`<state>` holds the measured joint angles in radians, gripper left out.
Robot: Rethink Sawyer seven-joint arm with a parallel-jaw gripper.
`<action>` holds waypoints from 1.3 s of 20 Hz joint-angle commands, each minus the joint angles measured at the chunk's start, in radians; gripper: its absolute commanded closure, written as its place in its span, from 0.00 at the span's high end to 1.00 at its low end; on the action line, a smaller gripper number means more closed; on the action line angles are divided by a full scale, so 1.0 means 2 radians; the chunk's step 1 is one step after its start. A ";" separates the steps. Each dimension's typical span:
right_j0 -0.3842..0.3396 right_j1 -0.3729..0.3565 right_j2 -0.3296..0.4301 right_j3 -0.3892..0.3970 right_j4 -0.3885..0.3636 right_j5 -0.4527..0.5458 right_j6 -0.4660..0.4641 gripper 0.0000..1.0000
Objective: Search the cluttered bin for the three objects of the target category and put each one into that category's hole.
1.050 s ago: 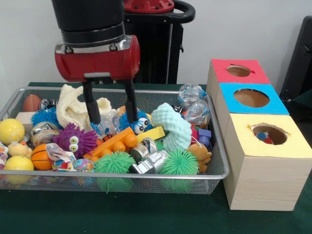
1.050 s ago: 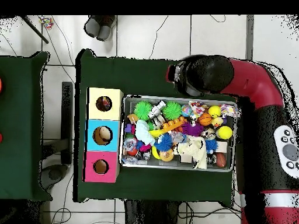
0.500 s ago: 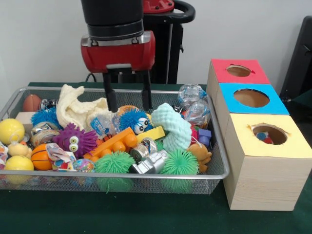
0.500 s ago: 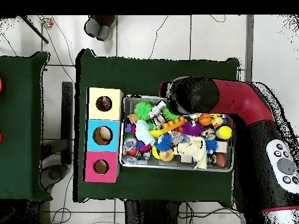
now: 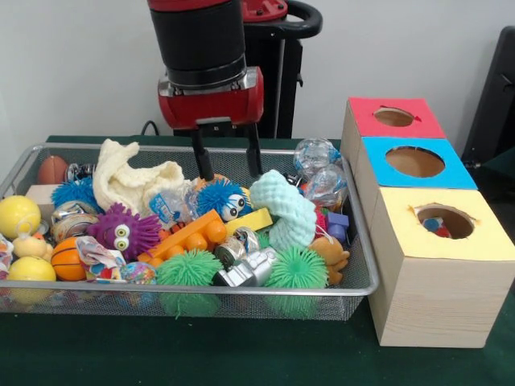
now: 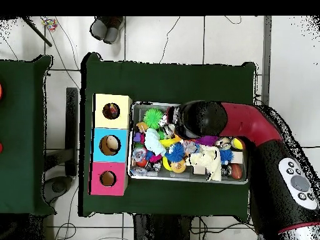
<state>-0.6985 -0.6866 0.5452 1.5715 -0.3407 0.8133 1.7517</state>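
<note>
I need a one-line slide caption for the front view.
Open gripper hovers above the toys in the cluttered wire bin.

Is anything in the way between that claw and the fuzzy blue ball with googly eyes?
Nothing visible. The open gripper hangs higher up and nearer the front camera than the fuzzy blue ball with googly eyes, which lies on top of the pile in the wire mesh bin. A cream cloth and a mint green foam piece lie beside it.

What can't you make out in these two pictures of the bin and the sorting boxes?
- Overhead view: the arm covers the bin's middle, hiding the toys there.
- Front view: inside the red box and blue box holes, the angle hides any contents.
- Front view: toys at the bin's left are cut off by the picture edge.
</note>
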 commanded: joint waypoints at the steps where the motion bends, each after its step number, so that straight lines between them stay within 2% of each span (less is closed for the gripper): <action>1: -0.012 0.032 0.026 0.033 -0.013 -0.008 -0.065 1.00; 6: -0.022 0.055 0.041 0.024 -0.009 -0.007 -0.080 1.00; 12: -0.029 0.063 0.047 0.016 -0.014 0.001 -0.084 1.00; 17: -0.041 0.067 0.057 0.008 -0.016 0.024 -0.105 1.00; 22: -0.052 0.066 0.061 -0.020 -0.024 0.057 -0.129 1.00; 26: -0.060 0.086 0.063 -0.051 -0.032 0.078 -0.156 1.00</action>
<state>-0.7849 -0.5825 0.6198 1.5627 -0.3552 0.8249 1.7486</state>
